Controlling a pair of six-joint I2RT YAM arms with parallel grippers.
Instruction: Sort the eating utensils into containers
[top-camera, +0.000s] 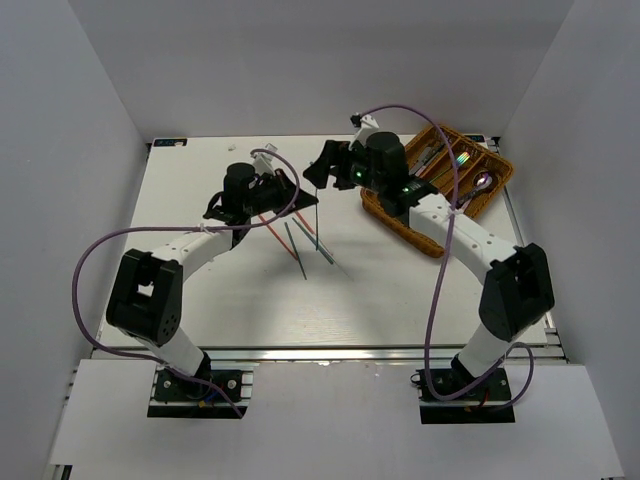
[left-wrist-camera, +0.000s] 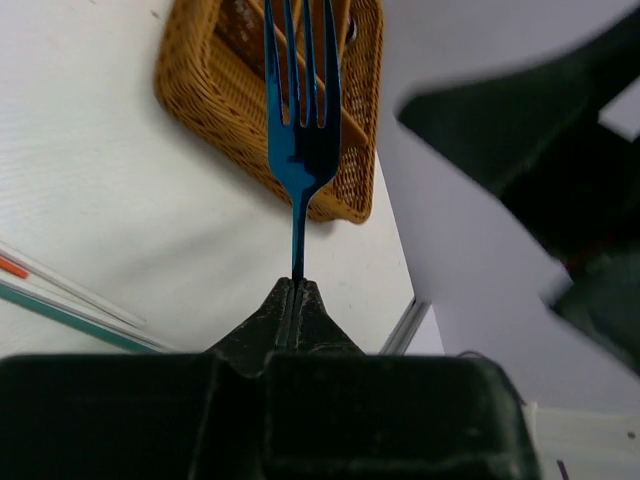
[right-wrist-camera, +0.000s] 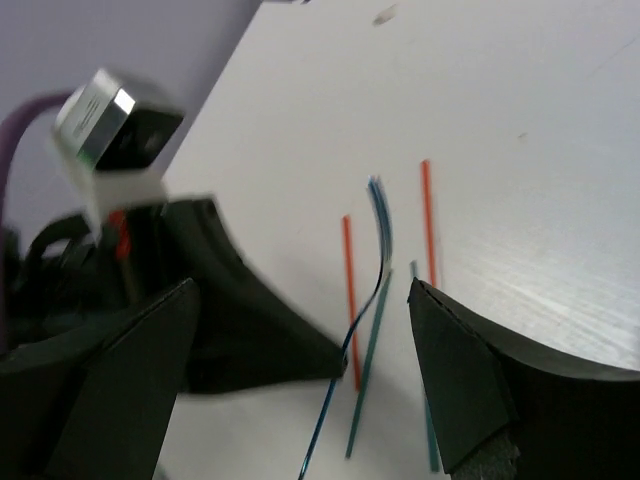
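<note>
My left gripper (left-wrist-camera: 293, 285) is shut on the handle of a blue iridescent fork (left-wrist-camera: 300, 130) and holds it above the table, tines pointing toward the brown wicker tray (left-wrist-camera: 215, 95). In the top view the left gripper (top-camera: 287, 189) is at the table's middle back, with the fork (top-camera: 305, 199) running front to back across its tip. My right gripper (right-wrist-camera: 300, 350) is open, its jaws wide on either side of the fork (right-wrist-camera: 380, 225), which shows edge-on; it does not touch it. Red (right-wrist-camera: 348, 300) and green chopsticks (right-wrist-camera: 368, 375) lie on the table below.
The wicker tray (top-camera: 500, 172) stands at the back right and holds several utensils, among them an iridescent spoon (top-camera: 483, 181). Chopsticks (top-camera: 295, 245) lie loose on the table's middle. White walls close in on all sides.
</note>
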